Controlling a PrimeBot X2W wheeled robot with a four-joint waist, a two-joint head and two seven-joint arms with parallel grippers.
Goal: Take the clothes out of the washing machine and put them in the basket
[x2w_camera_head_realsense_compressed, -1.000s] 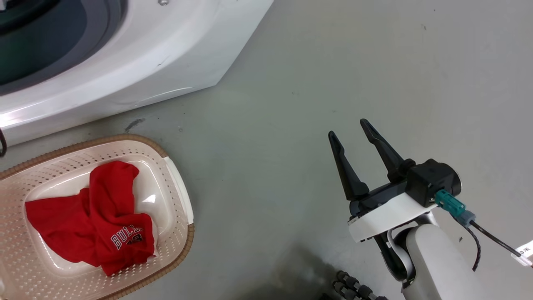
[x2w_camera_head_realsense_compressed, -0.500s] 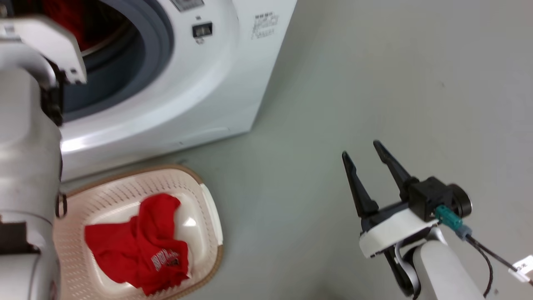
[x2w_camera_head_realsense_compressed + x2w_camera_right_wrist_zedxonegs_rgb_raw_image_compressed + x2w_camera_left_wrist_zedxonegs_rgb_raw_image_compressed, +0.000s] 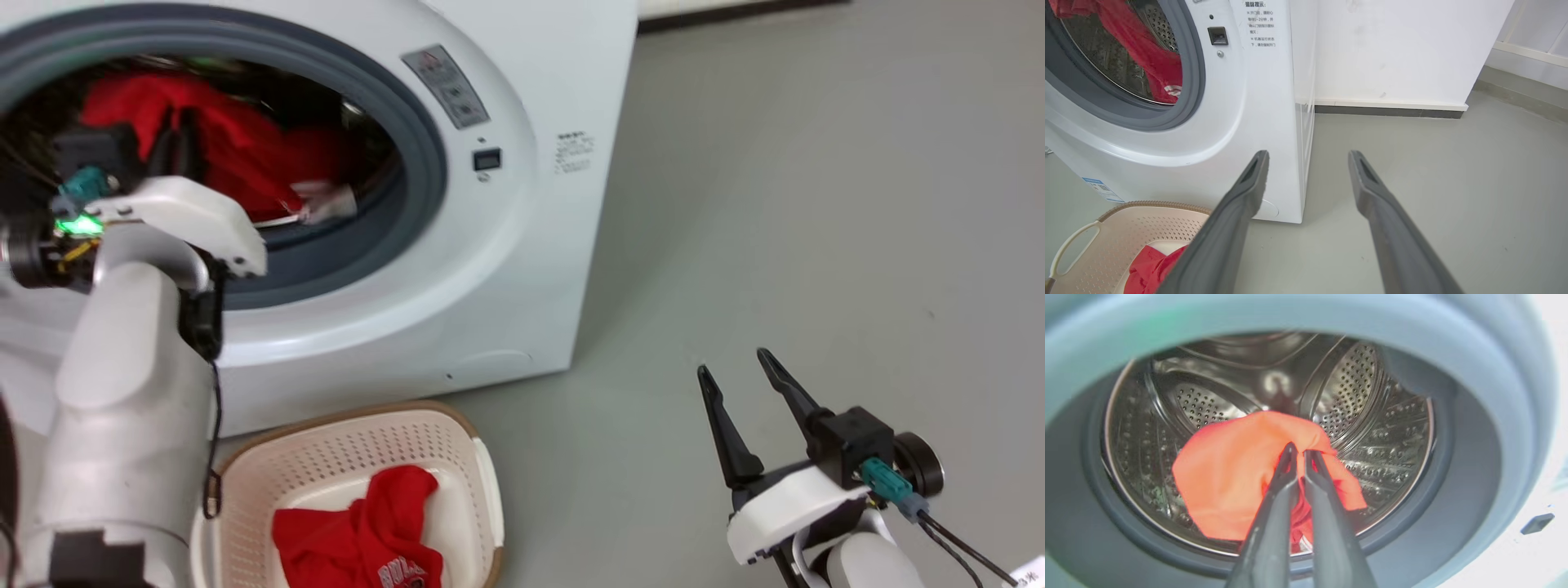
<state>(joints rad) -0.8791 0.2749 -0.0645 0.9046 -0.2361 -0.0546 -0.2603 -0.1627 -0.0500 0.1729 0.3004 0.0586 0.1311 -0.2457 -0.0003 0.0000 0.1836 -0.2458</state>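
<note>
Left gripper [image 3: 1298,451] pinches a red garment [image 3: 1229,477] inside the washer drum [image 3: 1372,416].
My right gripper [image 3: 732,363] gapes empty; basket [image 3: 351,457] cropped below.

All views toward washing machine [image 3: 506,278]

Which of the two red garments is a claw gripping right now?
The garment inside the washing machine: the left claw is shut on it. The lettered garment lies loose in the basket.
</note>
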